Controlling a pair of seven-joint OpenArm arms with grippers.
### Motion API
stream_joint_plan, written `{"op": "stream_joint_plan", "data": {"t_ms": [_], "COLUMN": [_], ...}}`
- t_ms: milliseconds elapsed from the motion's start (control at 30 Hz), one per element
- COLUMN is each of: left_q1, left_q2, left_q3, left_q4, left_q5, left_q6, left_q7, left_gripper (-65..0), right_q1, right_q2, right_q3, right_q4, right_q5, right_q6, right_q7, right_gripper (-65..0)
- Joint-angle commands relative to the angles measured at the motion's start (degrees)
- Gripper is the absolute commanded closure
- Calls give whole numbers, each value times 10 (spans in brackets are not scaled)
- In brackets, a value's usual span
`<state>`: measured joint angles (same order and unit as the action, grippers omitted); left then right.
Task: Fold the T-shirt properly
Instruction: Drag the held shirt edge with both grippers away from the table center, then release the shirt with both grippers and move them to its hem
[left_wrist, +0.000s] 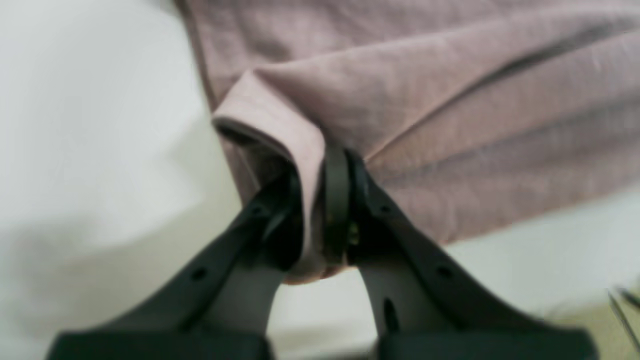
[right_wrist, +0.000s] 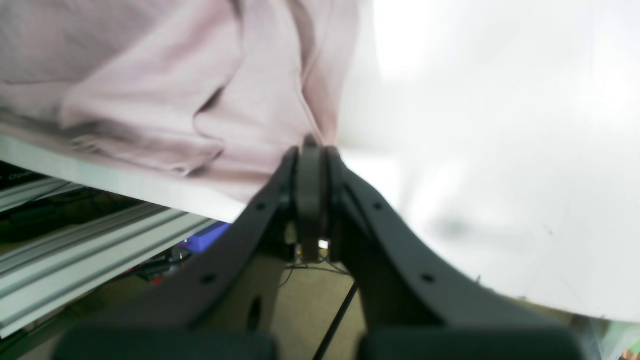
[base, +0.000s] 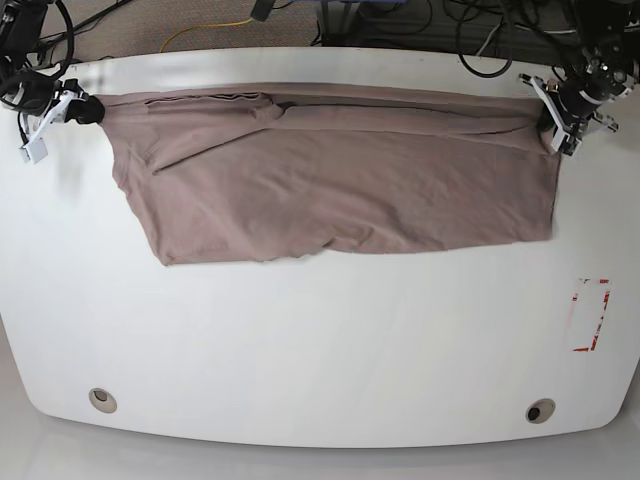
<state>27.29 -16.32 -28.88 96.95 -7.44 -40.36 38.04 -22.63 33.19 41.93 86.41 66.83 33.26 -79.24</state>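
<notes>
The mauve-brown T-shirt (base: 330, 190) lies spread wide across the far half of the white table (base: 320, 340), with its far edge pulled taut between both grippers. My left gripper (base: 550, 112) is shut on the far right corner. In the left wrist view its jaws (left_wrist: 322, 170) pinch a folded edge of the T-shirt (left_wrist: 450, 100). My right gripper (base: 88, 110) is shut on the far left corner. In the right wrist view its tips (right_wrist: 311, 145) are closed at the edge of the T-shirt (right_wrist: 150, 100), just over the table's edge.
A red-marked rectangle (base: 592, 315) sits on the table at the right. Two round holes (base: 101, 400) (base: 540, 411) are near the front corners. Cables lie beyond the far edge. Aluminium rails (right_wrist: 75, 250) run under the table edge.
</notes>
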Motion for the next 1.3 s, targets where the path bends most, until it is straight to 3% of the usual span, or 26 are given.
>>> {"op": "stream_joint_plan", "data": {"t_ms": [0, 300, 433, 500, 567, 600, 700, 800, 967, 1133, 1267], "left_q1": [19, 77, 87, 88, 88, 88, 87, 87, 84, 52, 11], "left_q2": [-1, 12, 12, 12, 12, 12, 12, 12, 12, 13, 13], "left_q3": [-5, -23, -25, -25, -25, -25, -25, -25, -37, -67, -78], "left_q4": [21, 61, 62, 63, 64, 65, 80, 106, 140, 163, 164], "left_q5": [9, 10, 10, 9, 9, 9, 9, 8, 7, 7, 7], "left_q6": [4, 4, 4, 4, 4, 4, 4, 4, 4, 4, 4], "left_q7": [9, 9, 9, 9, 9, 9, 9, 9, 36, 67, 90], "left_gripper": [0, -13, -183, -274, -364, -379, -394, -396, -396, -393, -393], "right_q1": [-10, -40, -45, -45, -44, -44, -45, -59, -78, -78, -39], "right_q2": [16, 7, -1, -3, -4, -4, -4, -4, -5, -29, -31], "right_q3": [6, 6, 6, 7, 7, 7, 9, 12, 39, 66, 58], "right_q4": [6, 6, 6, 6, 8, 8, 8, 11, 62, 102, 102], "right_q5": [2, 3, 2, 2, 2, 2, 3, 6, 6, 6, 4], "right_q6": [1, 1, 2, 3, 3, 3, 5, 6, 6, 6, 6], "right_q7": [-1, -2, -2, -1, -1, -1, -1, -1, 2, 1, 1], "right_gripper": [0, 0, 0, -33, -147, -187, -385, -499, -480, -479, -479]}}
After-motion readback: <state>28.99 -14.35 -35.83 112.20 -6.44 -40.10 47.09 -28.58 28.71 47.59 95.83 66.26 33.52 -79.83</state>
